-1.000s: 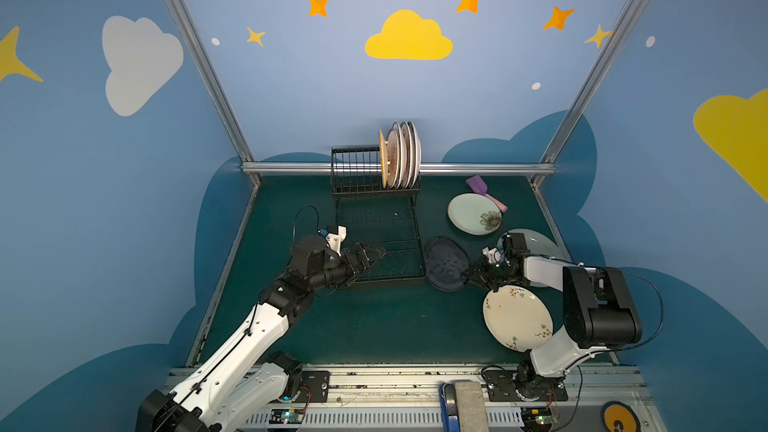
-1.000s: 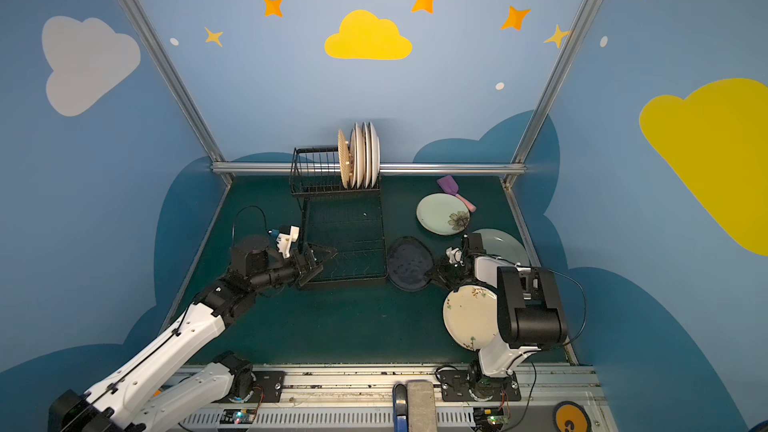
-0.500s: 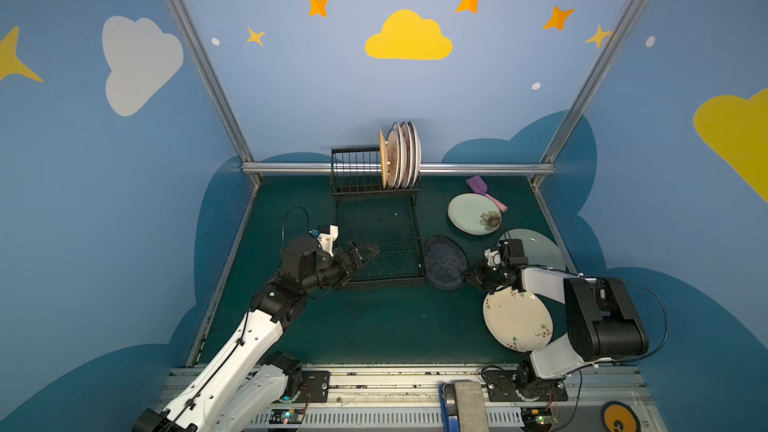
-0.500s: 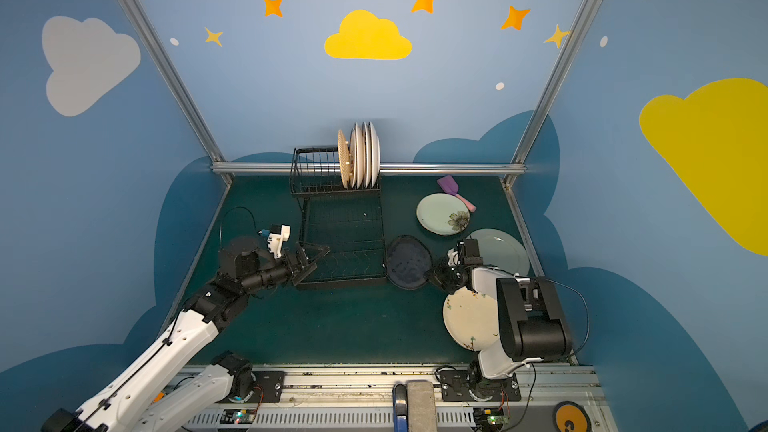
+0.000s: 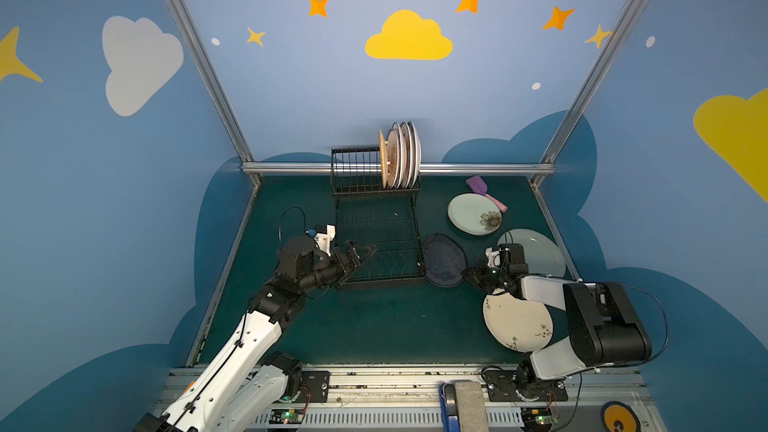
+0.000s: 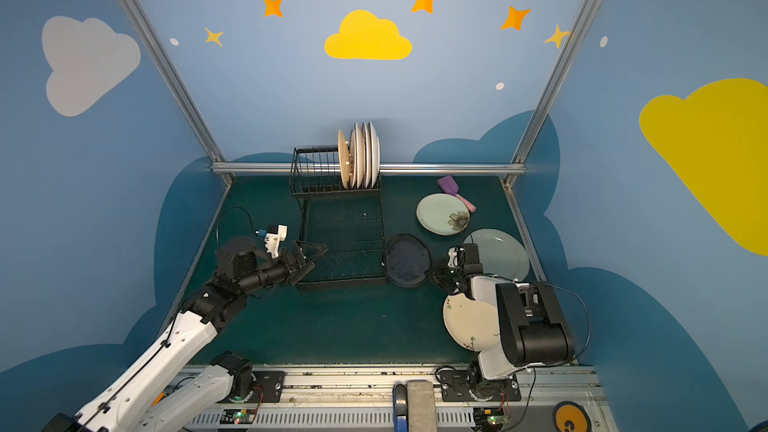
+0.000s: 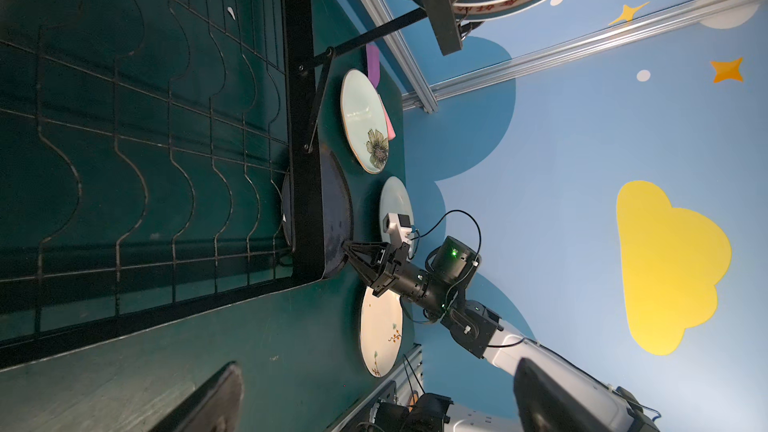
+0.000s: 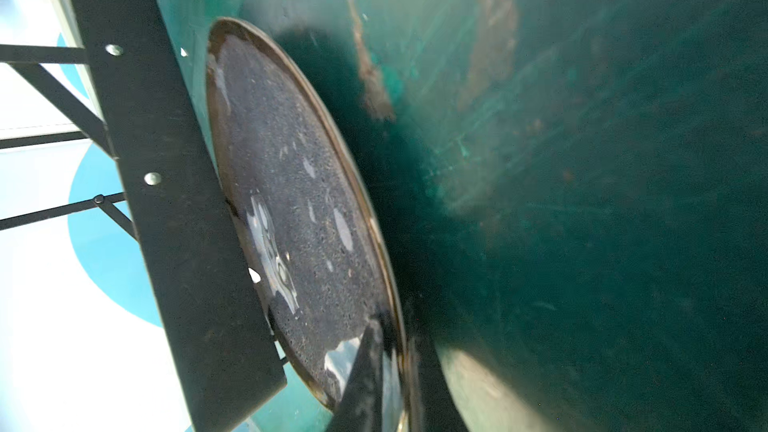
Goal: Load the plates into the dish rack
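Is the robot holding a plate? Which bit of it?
Yes. The right gripper has its jaws shut on the dark plate, pinching the rim on the side away from the rack. The left gripper is open and holds nothing.

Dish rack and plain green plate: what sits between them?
The dark navy plate, its rim pinched by the right tool; both top views show it.
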